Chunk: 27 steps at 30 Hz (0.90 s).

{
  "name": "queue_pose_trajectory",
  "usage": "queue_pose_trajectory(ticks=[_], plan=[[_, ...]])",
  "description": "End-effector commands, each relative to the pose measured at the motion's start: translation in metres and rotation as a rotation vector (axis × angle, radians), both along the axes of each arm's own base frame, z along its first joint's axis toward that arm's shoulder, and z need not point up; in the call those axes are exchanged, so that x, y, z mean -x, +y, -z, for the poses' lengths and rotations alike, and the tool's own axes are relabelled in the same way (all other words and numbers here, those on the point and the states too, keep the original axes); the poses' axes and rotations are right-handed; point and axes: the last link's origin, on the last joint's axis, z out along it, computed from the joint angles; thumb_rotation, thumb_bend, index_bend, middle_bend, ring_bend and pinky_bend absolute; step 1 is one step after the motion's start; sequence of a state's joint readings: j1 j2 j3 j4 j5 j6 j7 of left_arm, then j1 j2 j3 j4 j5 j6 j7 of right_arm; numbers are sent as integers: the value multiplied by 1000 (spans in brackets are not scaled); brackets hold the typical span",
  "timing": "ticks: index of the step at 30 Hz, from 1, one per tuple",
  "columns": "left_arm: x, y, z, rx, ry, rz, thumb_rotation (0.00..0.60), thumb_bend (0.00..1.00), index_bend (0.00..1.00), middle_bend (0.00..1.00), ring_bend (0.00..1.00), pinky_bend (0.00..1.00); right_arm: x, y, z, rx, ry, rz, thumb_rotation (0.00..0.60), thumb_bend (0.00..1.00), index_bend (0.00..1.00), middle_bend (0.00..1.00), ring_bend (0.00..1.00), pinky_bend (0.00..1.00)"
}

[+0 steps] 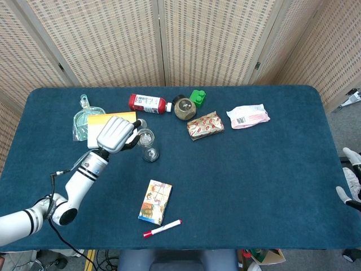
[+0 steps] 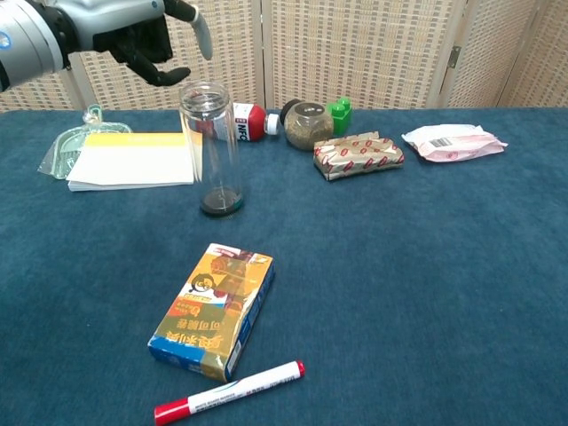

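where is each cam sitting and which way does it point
Head view: high above the near edge, tilted down at the whole table; shows the left hand with its arm, and the right hand at the right border.
Chest view: low at the near edge, facing across to the screens; only the left hand, above and apart from the clear tall jar.
Both show that jar and the red marker.

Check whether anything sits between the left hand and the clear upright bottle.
Nothing visible does. The left hand hangs open just above and left of the clear bottle, apart from its rim, with only air between. The notepad lies lower, on the table.
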<state>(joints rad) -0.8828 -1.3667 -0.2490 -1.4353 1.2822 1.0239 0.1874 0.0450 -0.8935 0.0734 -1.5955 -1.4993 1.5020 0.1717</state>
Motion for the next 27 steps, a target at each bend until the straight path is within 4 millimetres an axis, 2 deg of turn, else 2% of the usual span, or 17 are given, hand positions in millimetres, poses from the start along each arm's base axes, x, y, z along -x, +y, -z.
queue_pose_trajectory(ticks=[1, 7, 9, 14, 16, 20, 27], plan=[[11, -7, -10, -32, -9, -52, 600, 446, 359, 873, 847, 1000, 0, 0, 0, -3, 0, 1, 600, 287, 20, 130, 78, 235], [39, -31, -26, -70, -24, -186, 600, 446, 315, 642, 621, 980, 2, -2, 1, -13, -2, 8, 600, 287, 20, 130, 78, 234], [53, -42, -32, -88, -27, -235, 600, 442, 303, 581, 579, 917, 3, -3, 2, -19, -4, 11, 600, 287, 19, 130, 78, 234], [81, -66, -38, -102, -47, -315, 600, 410, 269, 419, 424, 649, 3, -6, 5, -29, -6, 8, 600, 286, 20, 130, 78, 234], [91, -77, -39, -101, -57, -336, 600, 398, 255, 370, 374, 584, 2, -7, 6, -36, -7, 4, 600, 286, 20, 130, 78, 234], [109, -98, -40, -116, -65, -354, 600, 381, 236, 317, 332, 524, 2, -8, 11, -49, -11, -4, 600, 287, 19, 130, 78, 234], [136, -132, -39, -154, -69, -378, 600, 380, 235, 308, 328, 488, 2, -8, 19, -68, -19, -8, 600, 286, 20, 130, 78, 235]])
